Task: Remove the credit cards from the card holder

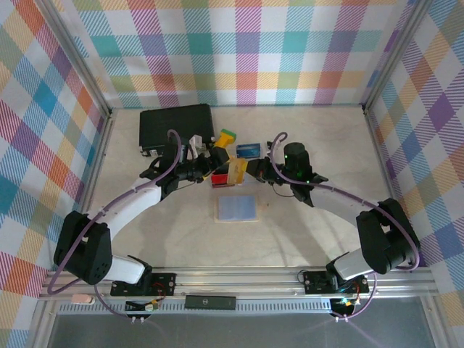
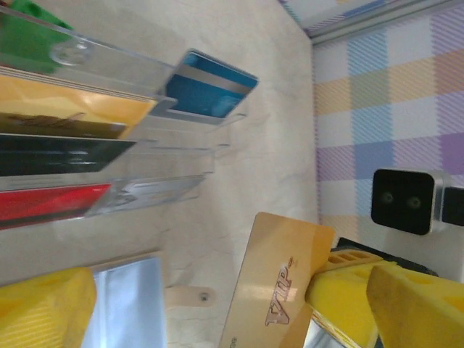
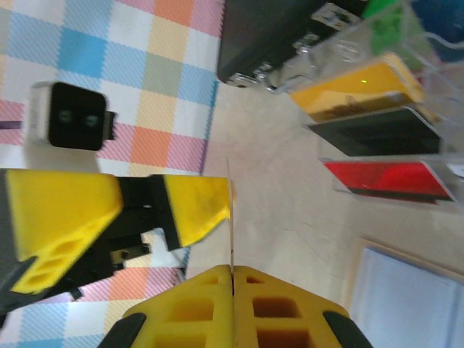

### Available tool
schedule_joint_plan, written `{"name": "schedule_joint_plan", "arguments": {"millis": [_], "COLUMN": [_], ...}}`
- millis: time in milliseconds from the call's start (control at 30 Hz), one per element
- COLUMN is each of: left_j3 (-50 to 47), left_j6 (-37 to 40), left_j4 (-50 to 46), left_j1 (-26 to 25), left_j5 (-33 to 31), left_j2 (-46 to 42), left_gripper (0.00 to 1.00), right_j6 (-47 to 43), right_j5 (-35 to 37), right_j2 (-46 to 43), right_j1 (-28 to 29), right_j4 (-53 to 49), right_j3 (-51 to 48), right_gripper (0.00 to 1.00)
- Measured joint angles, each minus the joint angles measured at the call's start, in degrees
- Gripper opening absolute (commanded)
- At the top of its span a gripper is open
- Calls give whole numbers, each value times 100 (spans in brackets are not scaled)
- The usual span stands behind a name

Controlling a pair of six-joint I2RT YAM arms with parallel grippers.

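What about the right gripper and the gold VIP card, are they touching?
Touching. The right wrist view shows the right gripper shut on the gold VIP card, whose thin edge runs straight down between its closed yellow jaws.

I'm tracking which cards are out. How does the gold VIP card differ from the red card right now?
The gold VIP card is pinched between the fingers of the right gripper, held free. The red card sits in a slot of the clear stand. The gold VIP card bears VIP lettering, while the red card shows none that I can make out. Both are thin rectangular cards.
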Motion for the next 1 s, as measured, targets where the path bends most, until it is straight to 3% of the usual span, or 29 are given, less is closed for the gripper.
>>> {"name": "schedule_joint_plan", "arguments": {"millis": [367,633,967,1000], "left_j3": [42,52,118,125], "left_j6": [-365,-450,-358,-310], "left_j4": [973,1268,1266,1266], "left_j1": [4,4,37,37], "left_j5": [1032,1257,1274,1272], "left_j2": [310,313,321,319], "left_gripper": [54,35,0,0], "right_j6": [568,721,732,719], "right_j5": [-470,-634,-691,-684], "right_j2": [120,120,120,122], "right_j1": [-232,-264,-321,-323], "right_j4": [734,839,850,804], "right_j3": [96,96,96,96], "right_gripper": [2,2,4,5]}}
